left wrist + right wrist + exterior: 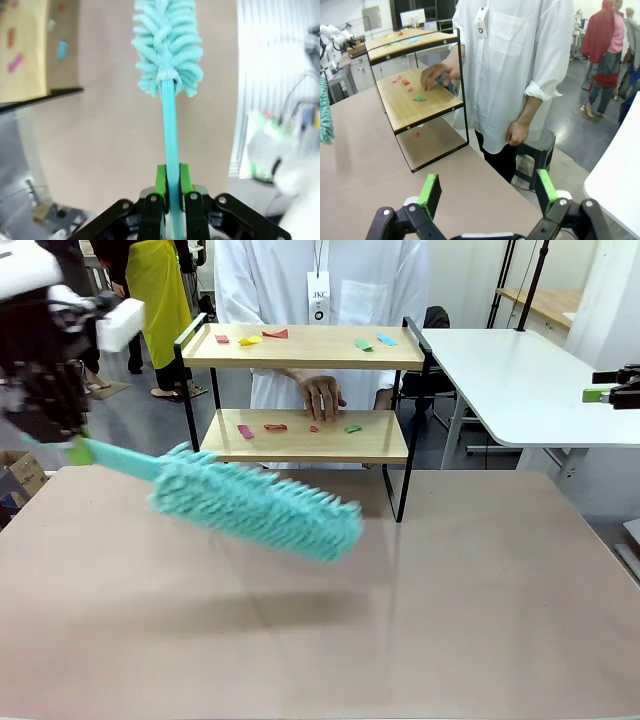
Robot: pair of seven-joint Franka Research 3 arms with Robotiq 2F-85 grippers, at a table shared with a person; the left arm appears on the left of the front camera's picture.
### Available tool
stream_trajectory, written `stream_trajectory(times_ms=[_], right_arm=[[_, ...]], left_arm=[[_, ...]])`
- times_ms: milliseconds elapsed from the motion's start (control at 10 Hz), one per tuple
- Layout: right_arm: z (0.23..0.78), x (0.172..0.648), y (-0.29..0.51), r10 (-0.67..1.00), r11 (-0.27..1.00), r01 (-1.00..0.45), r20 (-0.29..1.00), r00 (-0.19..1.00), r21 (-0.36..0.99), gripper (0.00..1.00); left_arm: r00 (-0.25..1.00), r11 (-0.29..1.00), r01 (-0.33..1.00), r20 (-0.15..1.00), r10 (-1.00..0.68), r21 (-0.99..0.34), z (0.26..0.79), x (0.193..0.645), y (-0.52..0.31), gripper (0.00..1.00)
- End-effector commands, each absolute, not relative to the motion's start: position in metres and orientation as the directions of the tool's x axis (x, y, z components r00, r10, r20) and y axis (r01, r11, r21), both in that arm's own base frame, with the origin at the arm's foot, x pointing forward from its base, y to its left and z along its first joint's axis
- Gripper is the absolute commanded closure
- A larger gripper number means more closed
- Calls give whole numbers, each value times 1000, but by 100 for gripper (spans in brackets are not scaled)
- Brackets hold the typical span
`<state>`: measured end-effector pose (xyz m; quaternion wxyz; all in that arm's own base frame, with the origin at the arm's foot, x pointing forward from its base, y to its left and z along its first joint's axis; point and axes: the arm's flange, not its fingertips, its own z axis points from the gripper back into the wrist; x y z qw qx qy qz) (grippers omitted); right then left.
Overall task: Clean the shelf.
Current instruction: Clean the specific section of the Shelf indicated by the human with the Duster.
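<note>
Two grippers on the sheet. Left one first: what are the jaws doing? (Lead)

Left gripper (170, 186): jaws closed tight, green pads (160, 178) pinching the thin handle (170, 125) of a teal duster (255, 505) from both sides. The handle runs straight out between the fingers. (Second)

How does the duster lie? (Lead)

In the front view the handle is at the left by the gripper. The fluffy head reaches out to the right, tipped down, above the tan tabletop (450, 620), with its shadow beneath it. It hangs in front of the shelf, apart from it. Outline blurred. (Second)

Shelf position and heading? (Lead)

Shelf (300, 363): upright at the far edge of the tan tabletop, near the centre. Its long axis runs left to right across the front view, and the open front faces the robot's side. Coloured paper scraps (249, 340) lie on the top board (310, 348) and on the lower board (300, 445). A person's hand (322, 395) rests on the lower board, fingers down, beside the scraps. (Second)

Right side? (Lead)

Right gripper (489, 192): jaws spread wide, nothing between the pads, nothing touched. In the front view it sits at the right edge, seen against the white table (520, 390), well apart from the shelf. (Second)
</note>
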<state>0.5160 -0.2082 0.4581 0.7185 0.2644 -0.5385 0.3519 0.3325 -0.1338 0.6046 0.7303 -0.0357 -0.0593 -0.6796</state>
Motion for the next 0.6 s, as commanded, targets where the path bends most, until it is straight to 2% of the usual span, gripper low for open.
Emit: stream_trajectory(times_ms=[0, 200, 300, 500], right_arm=[[460, 516, -207, 223, 612, -791, 960, 169, -3, 0], [460, 516, -207, 223, 612, -791, 960, 169, -3, 0], [460, 516, -207, 223, 612, -791, 960, 169, -3, 0], [460, 516, -207, 223, 612, -791, 960, 169, -3, 0]], left_arm=[[245, 273, 955, 204, -948, 120, 596, 328, -177, 87], [354, 384, 921, 275, -894, 62, 591, 322, -213, 87], [302, 322, 946, 277, -912, 28, 589, 324, -218, 87], [314, 342, 937, 248, -916, 75, 598, 323, -204, 87]])
